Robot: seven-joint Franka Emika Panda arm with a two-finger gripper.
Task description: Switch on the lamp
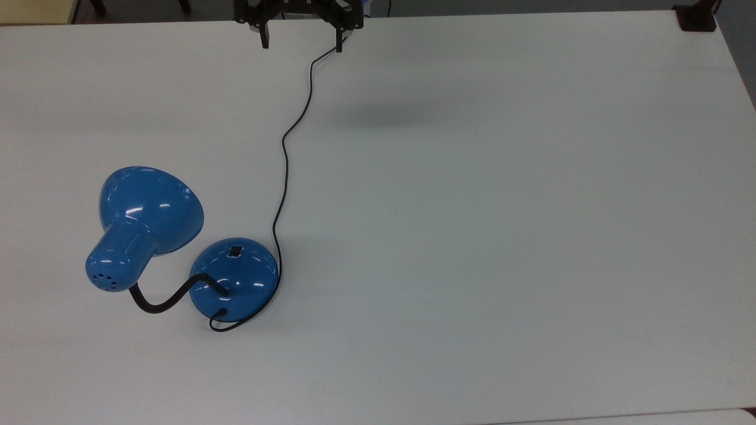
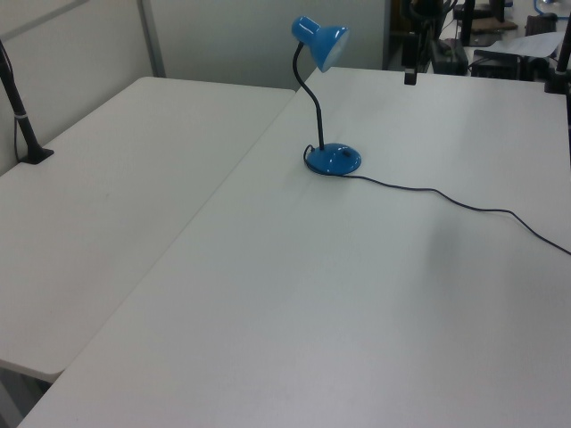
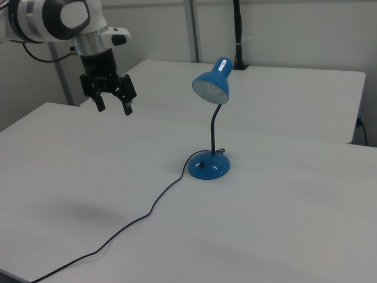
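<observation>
The glossy blue lamp stands on the white table [image 1: 472, 206], its bell shade [image 1: 150, 206] [image 3: 212, 86] unlit on a black bendy neck [image 3: 213, 127]. Its round domed base [image 1: 234, 278] [image 2: 334, 160] [image 3: 208, 165] carries a small black switch [image 1: 235, 251]. A thin black cord [image 1: 286, 153] [image 3: 147, 213] runs from the base to the table's far edge. My gripper [image 1: 301, 38] [image 3: 113, 105] hangs open high above the table, far from the lamp, at the top view's upper edge. Nothing is between its fingers [image 3: 127, 108].
A second white table [image 2: 107, 169] adjoins this one beyond the lamp in the right view. A black post [image 2: 22, 116] [image 3: 238, 35] is clamped at its far edge. A black clamp [image 1: 697, 16] sits at the top view's upper right corner.
</observation>
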